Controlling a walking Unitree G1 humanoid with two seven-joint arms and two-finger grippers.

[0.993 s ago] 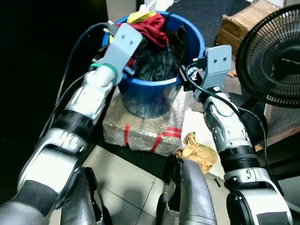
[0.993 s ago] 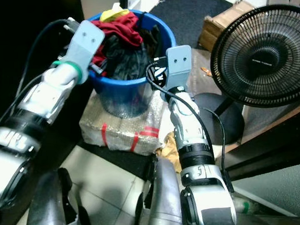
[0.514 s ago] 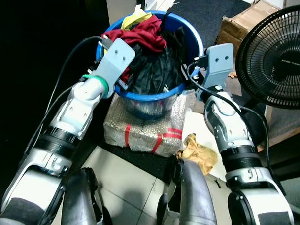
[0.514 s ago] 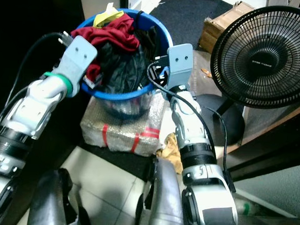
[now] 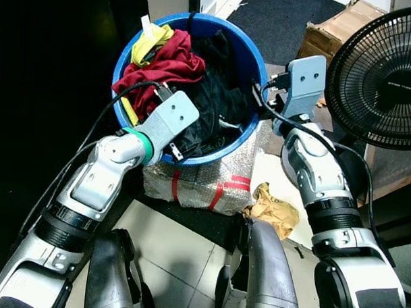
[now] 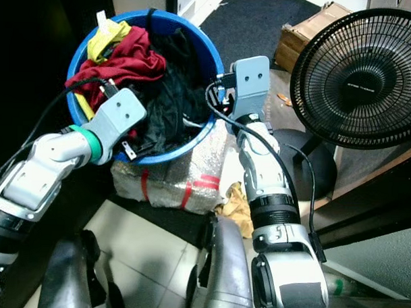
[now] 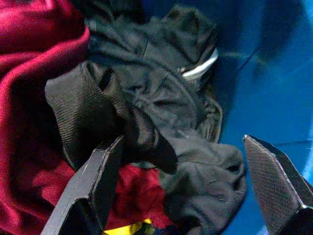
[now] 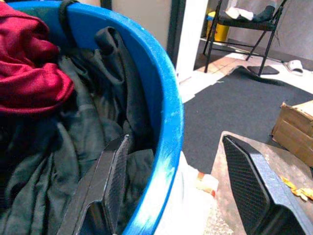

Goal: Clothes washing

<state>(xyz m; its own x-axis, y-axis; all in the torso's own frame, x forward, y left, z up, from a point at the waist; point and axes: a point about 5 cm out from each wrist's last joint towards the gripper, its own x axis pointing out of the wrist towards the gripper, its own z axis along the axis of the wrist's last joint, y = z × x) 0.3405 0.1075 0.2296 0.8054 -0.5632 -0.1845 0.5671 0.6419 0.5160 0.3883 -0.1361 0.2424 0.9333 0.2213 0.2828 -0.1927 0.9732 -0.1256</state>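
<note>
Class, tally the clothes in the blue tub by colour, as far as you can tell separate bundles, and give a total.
Red bundle: 1
Yellow piece: 1
Black bundle: 1, though how many garments it holds cannot be told
Total: 3 colour bundles in the blue tub

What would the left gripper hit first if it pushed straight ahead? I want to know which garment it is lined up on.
Most likely the black clothing in the blue bucket. The open left gripper points at its folds, with the red garment off to one side. Depth is unclear.

Pale tiled floor (image 5: 182,254), dark carpet (image 5: 278,14), black fan (image 5: 384,72), cardboard box (image 5: 331,37).
</note>
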